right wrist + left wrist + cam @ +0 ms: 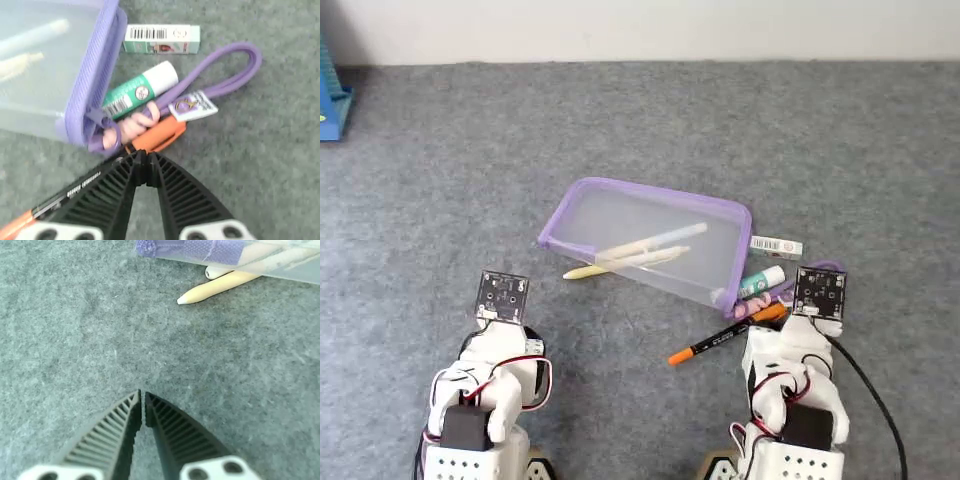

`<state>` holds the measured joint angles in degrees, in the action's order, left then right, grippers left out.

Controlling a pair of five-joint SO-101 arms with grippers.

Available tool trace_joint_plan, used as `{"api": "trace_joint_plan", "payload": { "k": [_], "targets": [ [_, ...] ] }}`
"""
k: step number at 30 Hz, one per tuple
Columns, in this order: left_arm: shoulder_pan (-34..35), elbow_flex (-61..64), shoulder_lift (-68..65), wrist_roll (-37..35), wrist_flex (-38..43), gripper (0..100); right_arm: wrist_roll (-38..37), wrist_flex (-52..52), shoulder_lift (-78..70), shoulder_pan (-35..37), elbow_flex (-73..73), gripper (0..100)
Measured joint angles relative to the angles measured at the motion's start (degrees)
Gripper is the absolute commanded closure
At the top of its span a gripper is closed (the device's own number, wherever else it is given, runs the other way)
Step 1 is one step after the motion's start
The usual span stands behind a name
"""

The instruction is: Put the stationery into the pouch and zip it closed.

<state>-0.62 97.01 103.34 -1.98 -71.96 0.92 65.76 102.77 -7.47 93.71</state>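
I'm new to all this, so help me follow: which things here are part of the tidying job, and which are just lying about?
Job: pouch, cream pen, white pen, orange marker, glue stick, small box.
Lying about: blue object at the table's edge.

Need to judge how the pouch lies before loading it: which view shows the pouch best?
The high view: the whole pouch lies there, purple edge on three sides. The left wrist view catches one purple corner beside two pen tips; the right wrist view has its zipper end and strap.
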Motion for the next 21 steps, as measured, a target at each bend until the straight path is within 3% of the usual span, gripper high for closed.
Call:
{"api": "trace_joint_plan", "payload": {
  "k": [8, 16, 21],
  "targets": [
    [0.0, 0.0, 0.0, 0.0, 0.0, 99, -2.2, 3.7, -1.4, 0.2, -6.8, 99.1],
    [0.0, 0.0, 0.0, 0.0, 0.0, 99, -3.3, 7.2, -28.0, 0.4, -25.3, 98.7],
    [0.0, 0.0, 0.0, 0.0, 0.0, 99, -11.7, 4.8, -51.0, 0.3, -36.1, 98.7]
  ]
}}
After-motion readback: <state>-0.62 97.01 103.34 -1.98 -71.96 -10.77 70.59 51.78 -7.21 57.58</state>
